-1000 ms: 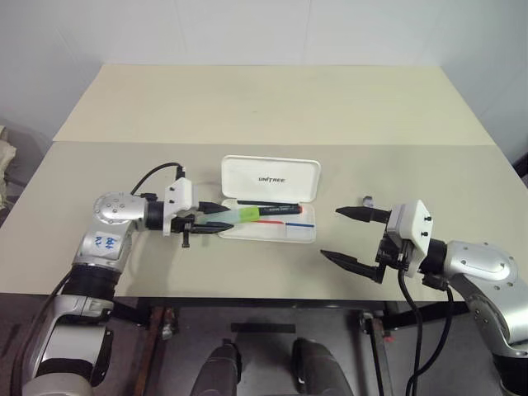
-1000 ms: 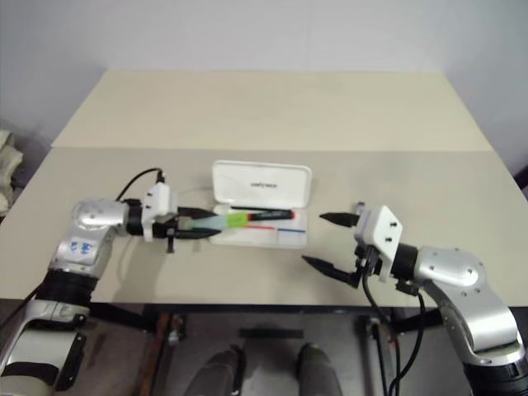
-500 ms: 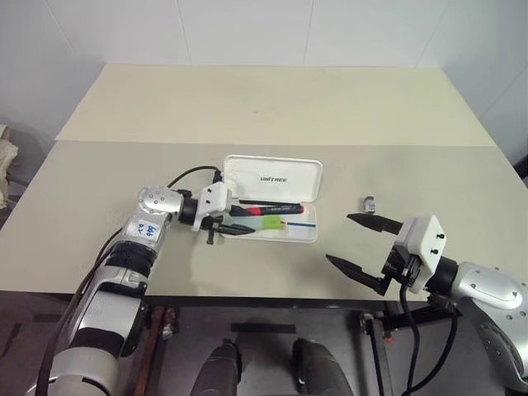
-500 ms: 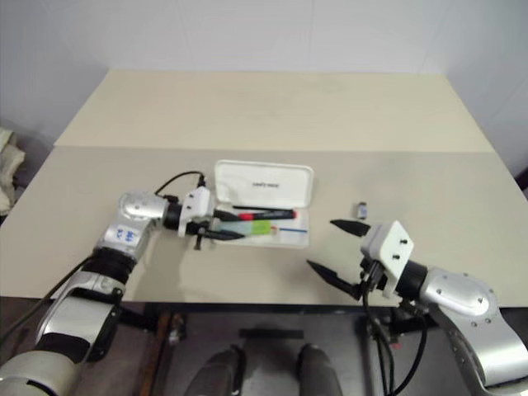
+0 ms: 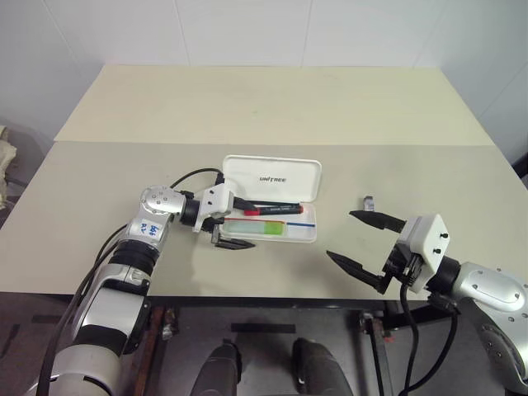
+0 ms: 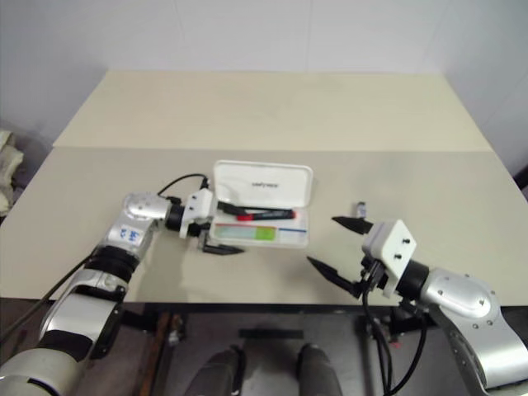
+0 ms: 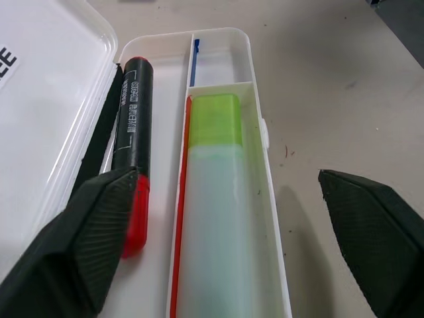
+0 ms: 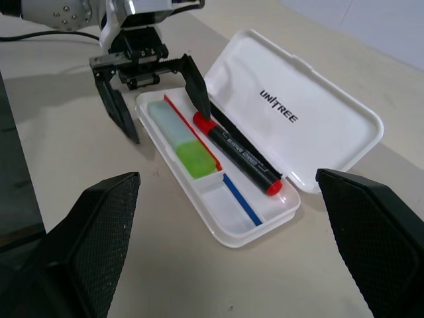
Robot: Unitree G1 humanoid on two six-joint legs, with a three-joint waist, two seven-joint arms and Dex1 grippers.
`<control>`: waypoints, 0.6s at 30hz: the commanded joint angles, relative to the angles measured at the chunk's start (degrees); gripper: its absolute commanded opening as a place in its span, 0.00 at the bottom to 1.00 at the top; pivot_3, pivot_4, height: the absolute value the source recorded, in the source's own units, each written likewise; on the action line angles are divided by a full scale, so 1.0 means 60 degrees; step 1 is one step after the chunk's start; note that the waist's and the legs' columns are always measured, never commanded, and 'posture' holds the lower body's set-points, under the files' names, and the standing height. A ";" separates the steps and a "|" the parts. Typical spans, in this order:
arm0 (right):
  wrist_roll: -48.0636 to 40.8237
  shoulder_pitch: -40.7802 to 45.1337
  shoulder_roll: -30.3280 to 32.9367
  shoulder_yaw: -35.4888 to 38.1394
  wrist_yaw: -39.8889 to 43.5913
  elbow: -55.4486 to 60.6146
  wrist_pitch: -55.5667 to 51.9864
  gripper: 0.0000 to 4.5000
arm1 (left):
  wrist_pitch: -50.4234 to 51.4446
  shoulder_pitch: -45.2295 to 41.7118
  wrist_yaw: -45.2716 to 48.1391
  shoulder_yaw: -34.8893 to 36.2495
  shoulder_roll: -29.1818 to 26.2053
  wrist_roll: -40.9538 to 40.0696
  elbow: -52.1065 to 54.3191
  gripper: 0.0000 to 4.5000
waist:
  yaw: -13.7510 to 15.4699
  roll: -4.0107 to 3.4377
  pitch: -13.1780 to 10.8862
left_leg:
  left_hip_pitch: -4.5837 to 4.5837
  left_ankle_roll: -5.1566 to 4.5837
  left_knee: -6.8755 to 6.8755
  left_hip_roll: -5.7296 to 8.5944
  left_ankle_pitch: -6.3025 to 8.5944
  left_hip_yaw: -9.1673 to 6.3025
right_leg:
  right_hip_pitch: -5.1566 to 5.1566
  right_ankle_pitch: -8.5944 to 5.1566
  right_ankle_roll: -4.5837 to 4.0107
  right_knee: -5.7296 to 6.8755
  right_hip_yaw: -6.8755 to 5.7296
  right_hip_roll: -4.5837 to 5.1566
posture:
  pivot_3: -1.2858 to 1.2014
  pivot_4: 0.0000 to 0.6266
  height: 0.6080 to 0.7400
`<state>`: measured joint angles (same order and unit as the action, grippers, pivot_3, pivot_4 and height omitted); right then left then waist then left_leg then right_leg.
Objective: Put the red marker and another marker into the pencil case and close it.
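Both markers in the open pencil case (image 5: 272,202), lid ready for closing: red marker (image 5: 272,209) far, green marker (image 5: 256,227) near. Left end effector (image 5: 233,224) spread wide astride the case's left end; right end effector (image 5: 356,243) wide, empty, clear on the right.

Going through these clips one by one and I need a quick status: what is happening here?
A two-armed robot is packing a white pencil case lying open on a table. The red marker and the green-capped marker both lie inside the tray. The left gripper is open over the green marker's end of the case, holding nothing. The right gripper hangs open and empty off to the side. The lid is not yet closed. A small dark object lies on the table beyond the right gripper.
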<state>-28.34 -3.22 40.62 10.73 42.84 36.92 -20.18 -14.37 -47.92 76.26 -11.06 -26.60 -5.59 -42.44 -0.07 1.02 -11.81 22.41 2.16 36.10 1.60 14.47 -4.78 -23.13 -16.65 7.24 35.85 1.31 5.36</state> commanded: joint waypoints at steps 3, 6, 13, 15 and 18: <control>-0.0156 0.0327 -0.0400 0.0038 -0.0399 0.0092 0.0027 1.00 | -0.0067 0.0080 0.0011 0.0403 0.0031 -0.0389 0.0483 0.99 | -0.0002 0.0000 0.0000 | 0.0000 0.0000 -0.0001 -0.0001 0.0000 -0.0001 | 0.0000 0.0000 0.0000 0.0001 0.0000 -0.0001 | 0.52 0.24 1.00; 0.0003 0.0651 -0.1102 0.0155 -0.1474 -0.0290 -0.0286 1.00 | 0.0032 0.0262 0.0160 0.0602 0.0059 -0.0700 0.0863 0.99 | 0.0003 0.0001 0.0001 | -0.0001 0.0001 -0.0001 -0.0001 0.0000 -0.0001 | 0.0000 0.0000 0.0000 0.0001 0.0002 0.0001 | 0.52 0.24 1.00; 0.1306 0.1797 -0.2526 0.0616 -0.4573 -0.1771 -0.1167 1.00 | 0.1242 0.1160 0.0509 0.1315 -0.0453 -0.1938 0.2906 0.99 | -0.0018 0.0000 0.0001 | -0.0004 0.0004 -0.0011 0.0001 -0.0003 0.0008 | -0.0016 0.0000 -0.0002 0.0014 0.0033 0.0000 | 0.52 0.24 1.00; 0.1493 0.1959 -0.2662 0.0638 -0.4909 -0.1955 -0.1228 1.00 | 0.1485 0.1348 0.0406 0.1451 -0.0640 -0.2021 0.3307 0.99 | -0.0023 0.0000 0.0001 | -0.0002 0.0004 -0.0016 0.0000 -0.0005 0.0018 | -0.0029 0.0000 -0.0003 0.0021 0.0045 -0.0002 | 0.52 0.24 1.00; 0.1632 0.2205 -0.2975 0.0757 -0.5496 -0.2375 -0.1473 1.00 | 0.1824 0.1606 0.0211 0.1766 -0.1053 -0.2126 0.3843 0.99 | -0.0021 -0.0001 0.0002 | -0.0002 0.0003 -0.0023 -0.0003 -0.0005 0.0035 | -0.0037 -0.0001 -0.0003 0.0020 0.0060 -0.0007 | 0.52 0.24 1.00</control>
<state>-19.05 9.08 23.51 13.57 12.24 23.03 -28.47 -4.44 -38.65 78.33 -2.61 -31.41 -16.63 -22.52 -0.20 1.01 -11.80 22.39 2.17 35.97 1.58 14.45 -4.55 -23.35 -16.65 7.23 35.97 1.69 5.31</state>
